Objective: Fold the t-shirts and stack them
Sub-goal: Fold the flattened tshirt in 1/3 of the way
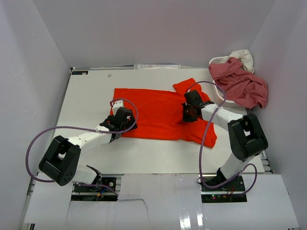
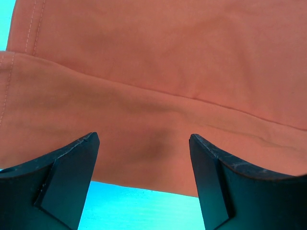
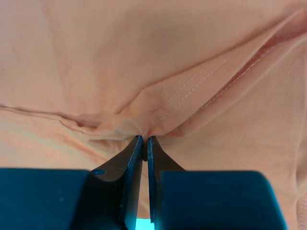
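Note:
The orange-red t-shirt point(image 1: 158, 112) lies spread on the table, one sleeve folded up at the far right. My left gripper point(image 1: 125, 125) is open over its near left edge; in the left wrist view the fingers point(image 2: 72, 177) straddle the shirt's hem point(image 2: 144, 143). My right gripper point(image 1: 188, 115) is shut on a pinch of the orange-red shirt point(image 3: 144, 125) near a stitched seam. The rose-pink shirt point(image 1: 242, 84) and cream-white shirt point(image 1: 243, 56) lie heaped in the basket at the back right.
A white perforated basket point(image 1: 217, 61) stands at the back right corner. White walls close in the table on the left, back and right. The table's point(image 1: 91, 96) bare surface shows left of the shirt and in front of it.

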Controlling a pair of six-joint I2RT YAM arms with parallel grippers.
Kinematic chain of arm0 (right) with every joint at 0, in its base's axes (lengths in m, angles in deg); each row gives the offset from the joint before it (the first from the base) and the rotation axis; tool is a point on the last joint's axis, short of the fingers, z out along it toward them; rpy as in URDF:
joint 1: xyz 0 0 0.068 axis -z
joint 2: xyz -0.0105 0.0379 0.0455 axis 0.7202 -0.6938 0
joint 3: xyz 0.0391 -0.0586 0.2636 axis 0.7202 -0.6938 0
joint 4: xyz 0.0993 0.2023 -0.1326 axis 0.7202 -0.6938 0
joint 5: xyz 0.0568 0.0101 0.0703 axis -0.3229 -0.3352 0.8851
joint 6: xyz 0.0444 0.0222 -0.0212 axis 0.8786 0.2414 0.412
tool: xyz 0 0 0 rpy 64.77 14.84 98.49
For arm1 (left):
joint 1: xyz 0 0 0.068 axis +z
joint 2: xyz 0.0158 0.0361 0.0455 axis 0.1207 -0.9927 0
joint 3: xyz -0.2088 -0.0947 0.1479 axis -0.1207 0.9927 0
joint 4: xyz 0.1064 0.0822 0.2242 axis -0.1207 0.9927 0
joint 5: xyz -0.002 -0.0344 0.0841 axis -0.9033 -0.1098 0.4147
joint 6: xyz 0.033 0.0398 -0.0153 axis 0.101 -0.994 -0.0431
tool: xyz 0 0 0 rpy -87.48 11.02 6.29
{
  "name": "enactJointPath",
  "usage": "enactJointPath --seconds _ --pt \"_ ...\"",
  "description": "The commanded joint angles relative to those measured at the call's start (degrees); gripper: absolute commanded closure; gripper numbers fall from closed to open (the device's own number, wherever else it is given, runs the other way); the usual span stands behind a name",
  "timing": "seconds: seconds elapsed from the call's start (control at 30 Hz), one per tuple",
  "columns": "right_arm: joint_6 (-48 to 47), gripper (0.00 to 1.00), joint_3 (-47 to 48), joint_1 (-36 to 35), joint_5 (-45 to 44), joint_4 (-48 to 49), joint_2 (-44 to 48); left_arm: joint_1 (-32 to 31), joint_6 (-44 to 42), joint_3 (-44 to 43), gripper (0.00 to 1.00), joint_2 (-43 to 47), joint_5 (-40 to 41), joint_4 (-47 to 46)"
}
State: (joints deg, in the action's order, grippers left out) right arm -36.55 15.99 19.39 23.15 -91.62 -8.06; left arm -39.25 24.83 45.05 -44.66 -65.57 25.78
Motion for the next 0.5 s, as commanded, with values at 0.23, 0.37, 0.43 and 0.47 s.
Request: enactJointPath --seconds 0.23,0.37,0.43,0.47 --pt "-7.2 0.8 14.27 -0.39 0.62 -2.24 -7.34 -1.17 -0.45 -1.64 0.13 -0.98 2.19 0.24" --pt "-11.5 0.71 18.24 -0.39 -0.08 -2.33 -9.45 -1.52 -0.36 -1.73 0.13 -1.85 2.37 0.15" --pt "-12.12 0.45 19.03 -0.48 -2.0 -1.63 -9.11 -1.78 -0.27 -1.9 0.13 -2.29 2.37 0.23" --pt "-12.21 0.29 19.03 -0.48 -3.06 -1.36 -8.67 -1.79 -0.18 -1.99 0.13 -2.73 2.37 0.15"
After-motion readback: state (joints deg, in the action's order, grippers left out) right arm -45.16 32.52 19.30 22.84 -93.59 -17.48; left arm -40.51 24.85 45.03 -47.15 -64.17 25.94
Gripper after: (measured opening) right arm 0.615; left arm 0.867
